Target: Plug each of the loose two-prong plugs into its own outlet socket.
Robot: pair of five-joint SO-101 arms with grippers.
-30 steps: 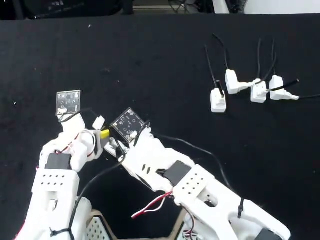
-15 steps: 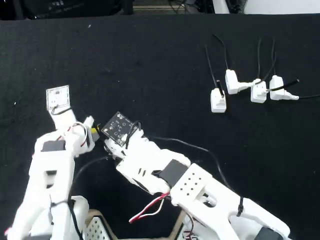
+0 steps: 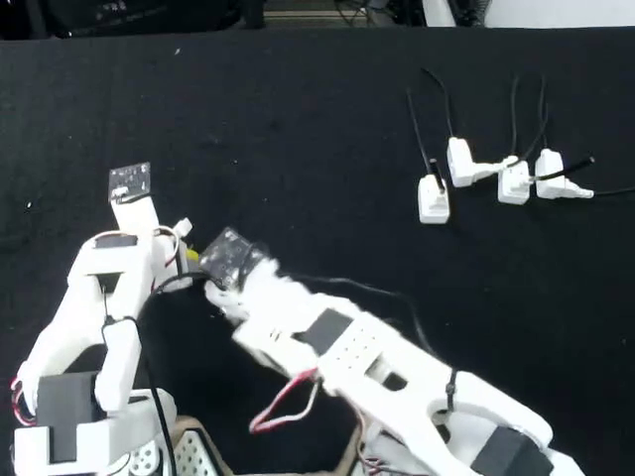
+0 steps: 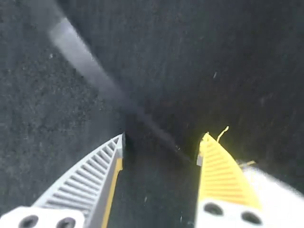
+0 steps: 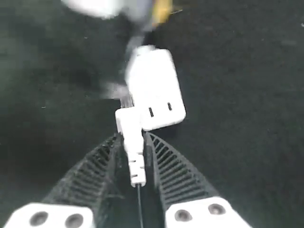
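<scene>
My right gripper (image 5: 133, 137) is shut on a white two-prong plug (image 5: 134, 159). Its prongs are at the near edge of a white outlet socket block (image 5: 154, 88), beside the block's two slots. My left gripper (image 4: 164, 137) is open over the black cloth with nothing between its fingers; a blurred dark cable crosses ahead of it. In the high view both arms meet at the left front, with the small white socket (image 3: 183, 229) between the left arm (image 3: 109, 268) and the right arm (image 3: 308, 327). Several white sockets with plugs (image 3: 434, 198) in them lie at the back right.
Black cloth (image 3: 298, 119) covers the table. Each wrist carries a square circuit board (image 3: 129, 181). The back right sockets' thin black cables (image 3: 427, 109) trail toward the back. A black cable (image 3: 397, 297) runs along the right arm.
The left arm has pulled back and come down, its circuit board shifting. The right arm has come down a little with the plug.
</scene>
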